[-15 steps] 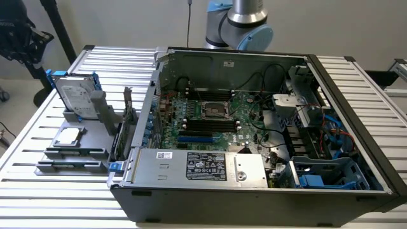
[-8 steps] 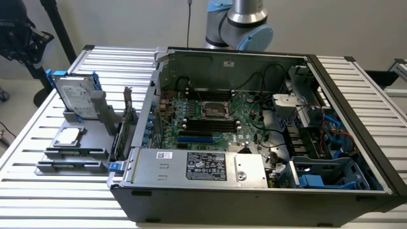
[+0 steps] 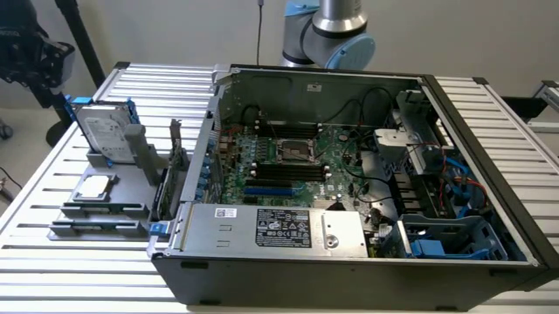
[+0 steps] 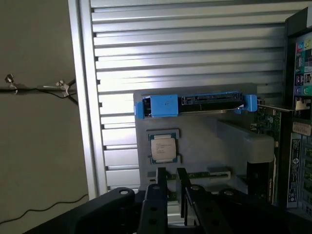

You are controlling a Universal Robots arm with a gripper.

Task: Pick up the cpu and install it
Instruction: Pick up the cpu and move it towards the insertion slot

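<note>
Hovering with its fingers slightly parted and gripping nothing, the gripper (image 4: 171, 171) is hanging over the grey holder (image 4: 204, 141). Just beyond the fingertips, the cpu (image 4: 163, 147) is lying flat on that holder, untouched. Farther on, the hard drive (image 4: 195, 103) is standing in its blue bracket.

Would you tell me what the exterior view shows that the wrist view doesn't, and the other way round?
Exterior view: inside the open computer case, the motherboard and its socket, plus the arm behind. Wrist view: the gripper, jaws slightly apart and empty, near the grey holder, and the floor beside the table. Both: the cpu lying flat on that holder, the hard drive in its blue bracket, the slatted table.
</note>
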